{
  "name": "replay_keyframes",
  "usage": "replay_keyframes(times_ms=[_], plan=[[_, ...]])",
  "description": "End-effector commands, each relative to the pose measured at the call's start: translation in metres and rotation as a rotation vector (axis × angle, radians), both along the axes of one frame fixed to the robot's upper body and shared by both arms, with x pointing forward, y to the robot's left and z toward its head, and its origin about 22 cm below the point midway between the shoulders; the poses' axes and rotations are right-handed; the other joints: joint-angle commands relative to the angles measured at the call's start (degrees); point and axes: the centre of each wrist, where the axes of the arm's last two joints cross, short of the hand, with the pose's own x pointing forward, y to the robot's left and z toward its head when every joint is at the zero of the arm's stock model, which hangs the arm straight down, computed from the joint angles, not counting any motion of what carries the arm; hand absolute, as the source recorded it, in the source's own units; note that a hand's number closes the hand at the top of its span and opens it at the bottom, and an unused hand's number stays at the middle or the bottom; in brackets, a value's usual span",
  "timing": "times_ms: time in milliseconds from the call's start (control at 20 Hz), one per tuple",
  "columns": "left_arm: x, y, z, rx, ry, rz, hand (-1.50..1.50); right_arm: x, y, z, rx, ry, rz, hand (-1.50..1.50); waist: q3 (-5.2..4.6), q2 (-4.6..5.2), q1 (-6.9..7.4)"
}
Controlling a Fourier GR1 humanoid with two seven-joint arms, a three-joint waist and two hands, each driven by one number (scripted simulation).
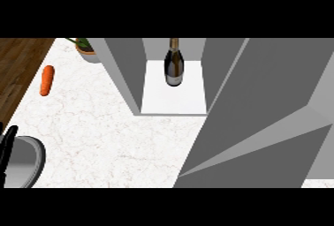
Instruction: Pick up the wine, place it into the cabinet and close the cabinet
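A dark wine bottle [173,66] with a gold neck stands upright on the white shelf floor [175,99] inside the grey cabinet [127,70], near the back. The cabinet's grey door [261,128] stands swung wide to the right and fills much of the right half of the view. My left hand [8,141] shows at the lower left edge, its black fingers straight and pointing up over the round grey pan or dish, far from the bottle and holding nothing. My right hand shows nowhere.
An orange carrot [46,80] lies on the white marble counter [111,141] at the far left. A potted plant [87,48] stands at the back beside the cabinet's left wall. Dark wood [16,66] borders the counter on the left.
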Motion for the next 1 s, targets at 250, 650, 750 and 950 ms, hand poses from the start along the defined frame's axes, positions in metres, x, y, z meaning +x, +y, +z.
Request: replay_keyframes(times_ms=[250,650,750,950], plan=[[0.005,0.032,0.011,0.021,0.011,-0.039,-1.5,-0.022,0.042,0.007,0.067,-0.104,0.076,1.5,-0.09,-0.02,0.55],[0.012,0.03,0.014,-0.035,0.01,-0.071,-1.5,-0.004,0.068,0.008,0.045,-0.188,0.008,1.5,-0.14,0.15,1.31],[0.022,0.026,0.017,-0.051,0.015,-0.082,-1.5,0.004,0.071,0.013,0.029,-0.197,0.004,1.5,-0.07,0.43,0.76],[0.02,0.017,0.015,-0.05,-0.001,-0.097,-1.5,0.023,0.076,0.028,0.023,-0.181,0.016,1.5,-0.1,0.61,2.26]])
